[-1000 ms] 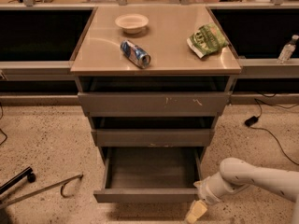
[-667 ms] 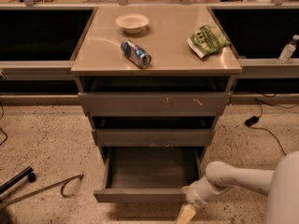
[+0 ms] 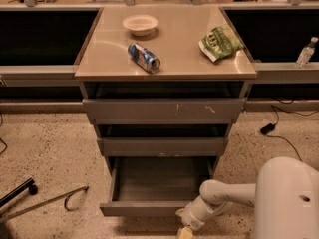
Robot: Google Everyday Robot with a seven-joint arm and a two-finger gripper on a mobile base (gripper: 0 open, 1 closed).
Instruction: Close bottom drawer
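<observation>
The robot's gripper [image 3: 185, 231] sits very low at the bottom edge of the camera view, just beside the right end of the bottom drawer's front panel. It is open, but I cannot tell whether it touches the panel; it has hold of nothing that shows. Its white tubular arm [image 3: 224, 195] runs back to the right into the rounded white robot body [image 3: 289, 199] in the lower right corner.

The bottom drawer [image 3: 149, 208] – the lowest grey metal one, with a plain front panel – stands pulled well out from the cabinet. Only the grey floor of its box-shaped tray shows.

Above it, the middle grey metal drawer [image 3: 162, 146] and the wide top grey drawer with white scratch marks [image 3: 163, 110] each sit a little forward, with a dark gap over each front.

On the beige cabinet top [image 3: 99, 59] a blue and silver drink can [image 3: 144, 57] lies on its side near the middle. A small white shallow bowl [image 3: 140, 24] stands behind it – what it holds cannot be told. A crumpled green snack bag [image 3: 221, 42] lies toward the right edge, well apart from both.

A clear plastic bottle [image 3: 304, 52] stands on the ledge at far right. On the speckled floor [image 3: 50, 148] a bent metal rod with a hooked end [image 3: 60, 201] lies at left, and a black cable with a plug [image 3: 267, 129] at right.
</observation>
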